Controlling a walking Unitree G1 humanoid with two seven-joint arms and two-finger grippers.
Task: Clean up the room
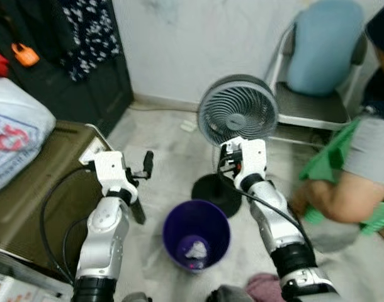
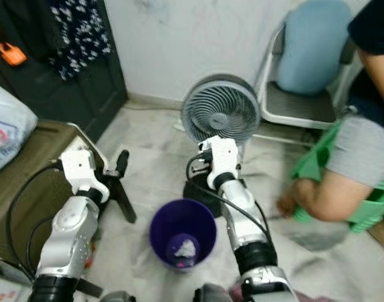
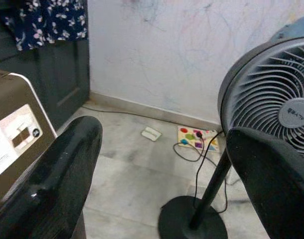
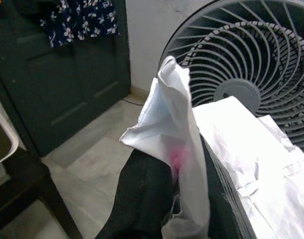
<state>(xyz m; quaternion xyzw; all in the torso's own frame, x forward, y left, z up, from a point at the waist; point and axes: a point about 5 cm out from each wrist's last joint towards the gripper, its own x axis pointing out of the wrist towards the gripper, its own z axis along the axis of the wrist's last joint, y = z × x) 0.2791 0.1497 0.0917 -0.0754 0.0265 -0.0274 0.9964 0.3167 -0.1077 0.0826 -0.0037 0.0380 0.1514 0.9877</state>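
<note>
Tissue [image 4: 179, 144], white with a pink stain, sits pinched between the clenched jaws of the right gripper [image 4: 187, 174], raised in front of the grey fan [image 1: 238, 111]. From the head views the paper is hard to make out, so how firm the hold is remains uncertain. The left gripper [image 1: 143, 165] hovers spread wide and empty beside the brown cabinet [image 1: 34, 182]. To finish the step well, the right arm should swing back over the purple bin [image 1: 196, 234], where a crumpled scrap [image 1: 196, 250] lies, and release low inside the rim.
</note>
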